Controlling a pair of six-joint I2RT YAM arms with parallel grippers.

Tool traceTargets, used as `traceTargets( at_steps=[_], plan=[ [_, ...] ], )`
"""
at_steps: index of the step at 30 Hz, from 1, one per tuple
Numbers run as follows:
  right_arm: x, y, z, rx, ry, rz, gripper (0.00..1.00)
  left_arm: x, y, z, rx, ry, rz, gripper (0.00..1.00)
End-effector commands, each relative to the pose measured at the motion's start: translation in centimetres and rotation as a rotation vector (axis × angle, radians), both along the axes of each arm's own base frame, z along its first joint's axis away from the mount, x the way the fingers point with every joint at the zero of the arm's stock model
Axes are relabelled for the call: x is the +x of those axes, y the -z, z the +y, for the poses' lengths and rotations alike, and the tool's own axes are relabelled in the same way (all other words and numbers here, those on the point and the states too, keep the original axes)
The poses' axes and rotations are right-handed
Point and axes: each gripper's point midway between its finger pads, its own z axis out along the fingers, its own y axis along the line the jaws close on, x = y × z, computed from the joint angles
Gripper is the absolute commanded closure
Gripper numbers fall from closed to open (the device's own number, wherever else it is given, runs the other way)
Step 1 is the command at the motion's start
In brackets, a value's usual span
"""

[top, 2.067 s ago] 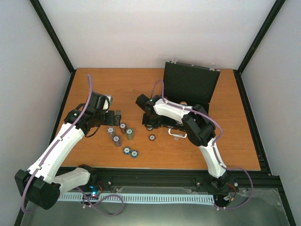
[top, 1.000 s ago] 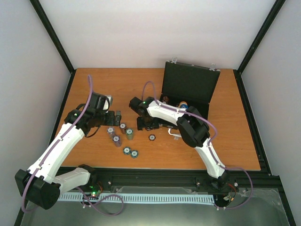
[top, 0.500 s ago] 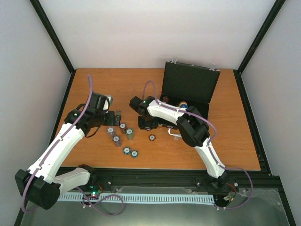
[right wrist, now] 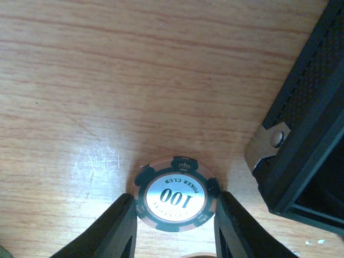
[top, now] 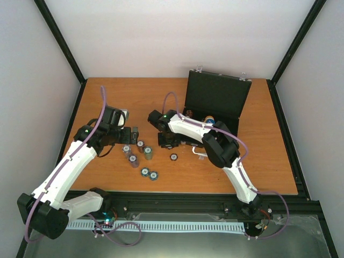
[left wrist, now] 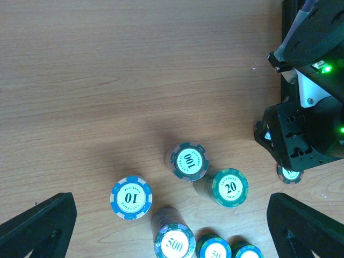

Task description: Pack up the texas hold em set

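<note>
Right wrist view shows the right gripper (right wrist: 174,214) pinching the pink 100 chip (right wrist: 176,200) on the table (right wrist: 107,80) just beside the open black case (right wrist: 306,145), presumably to carry it in, while the left gripper (left wrist: 172,228) hangs spread wide above the other chip stacks (left wrist: 188,161), holding nothing.

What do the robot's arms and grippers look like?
Both are white shells with black joints: left arm, right arm. A purple cable runs along each, and small green lights glow on them. The fingers are black, flat and wedge-shaped.
</note>
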Motion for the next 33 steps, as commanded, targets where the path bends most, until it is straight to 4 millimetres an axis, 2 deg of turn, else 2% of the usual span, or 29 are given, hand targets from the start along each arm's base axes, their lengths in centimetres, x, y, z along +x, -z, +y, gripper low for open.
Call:
traceTargets(
  at_steps=[1,12,16,18,19,21,28,33],
  plan=[
    [-0.2,-0.6,-0.3,-0.004,-0.020,-0.014,0.69,0.1,-0.7,0.0,-0.001,0.008,-0.030,0.00],
    [-1.1,-2.4,-0.2,-0.007,-0.060,-0.044,0.67,0.0,-0.4,-0.1,-0.007,0.010,-0.021,0.00],
    [-1.3,-2.3,-0.2,-0.007,-0.059,-0.039,0.55,0.1,-0.5,-0.2,-0.010,0.013,-0.025,0.00],
    [-1.3,-2.4,-0.1,-0.001,-0.058,-0.042,0.45,0.1,-0.6,-0.1,-0.006,0.013,-0.027,0.00],
    [-1.3,-2.5,-0.1,0.000,-0.058,-0.045,0.36,0.1,-0.7,-0.1,-0.005,0.013,-0.029,0.00],
    [-0.9,-2.7,-0.1,-0.001,-0.045,-0.054,0.29,0.2,-0.8,-0.1,-0.006,0.013,-0.033,0.00],
    [0.5,-1.7,0.6,0.042,0.039,-0.018,0.28,0.3,-1.2,-0.2,-0.012,0.014,-0.039,0.00],
    [0.8,-0.2,0.8,0.031,0.060,0.010,0.30,0.3,-1.3,-0.1,-0.007,0.008,-0.040,0.00]
  ],
)
